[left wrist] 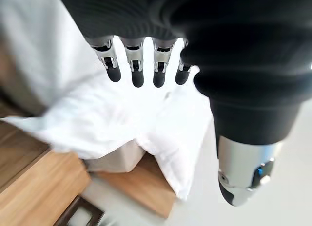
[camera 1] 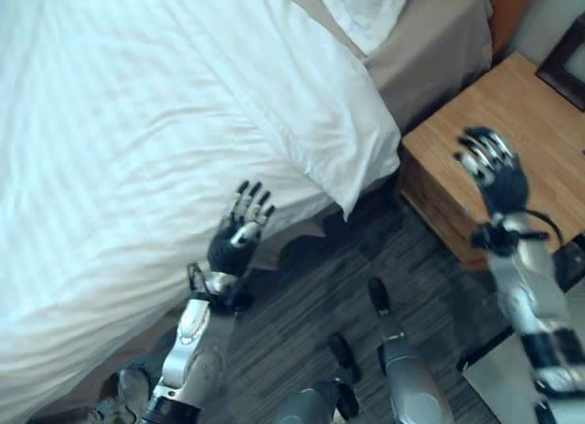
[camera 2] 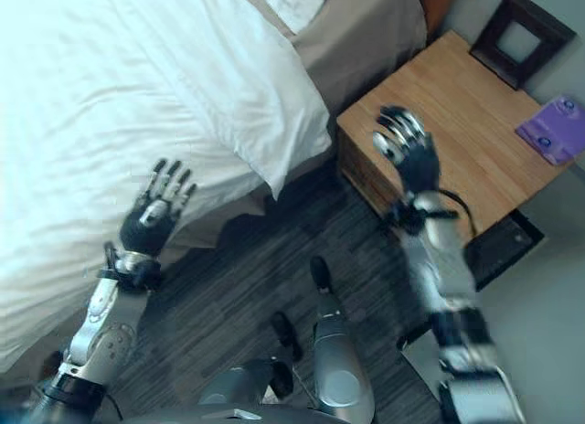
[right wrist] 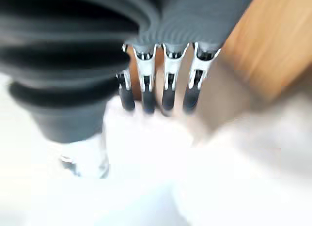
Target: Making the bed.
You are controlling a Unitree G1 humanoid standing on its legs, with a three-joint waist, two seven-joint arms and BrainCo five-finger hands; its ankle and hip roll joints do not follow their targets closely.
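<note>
Floor [camera 1: 320, 287]: dark grey, streaked like low carpet or plank, lying between the robot and the bed.
Left hand [camera 1: 239, 232]: raised at the near edge of the bed, fingers straight and spread, holding nothing; it hovers just beside the white duvet [camera 1: 137, 150] without clear contact.
Right hand [camera 2: 407, 150]: lifted over the wooden nightstand [camera 2: 475, 141], well apart from the bedding, fingers partly curled, nothing in its grasp.
Duvet: white, soft, faintly striped weave, with shallow wrinkles; its corner [camera 1: 352, 196] hangs off the mattress edge in a loose pointed flap above the floor.
Mattress side [camera 1: 430, 49]: beige fabric, smooth, exposed beyond the duvet corner near the head of the bed.
Pillow [camera 1: 366, 13]: white, plump, at the head of the bed, partly cut off by the frame.
Nightstand: light wood grain, flat square top, sharp edges; a dark picture frame [camera 2: 516, 40] and a purple packet [camera 2: 553, 127] sit toward its far side.
Risk: the right hand is close above the nightstand, so a sweep toward the bed could probably clip its edge or knock something on it.
Risk, cloth: the slack corner may slide further off if pulled by flat fingers rather than pinched.
</note>
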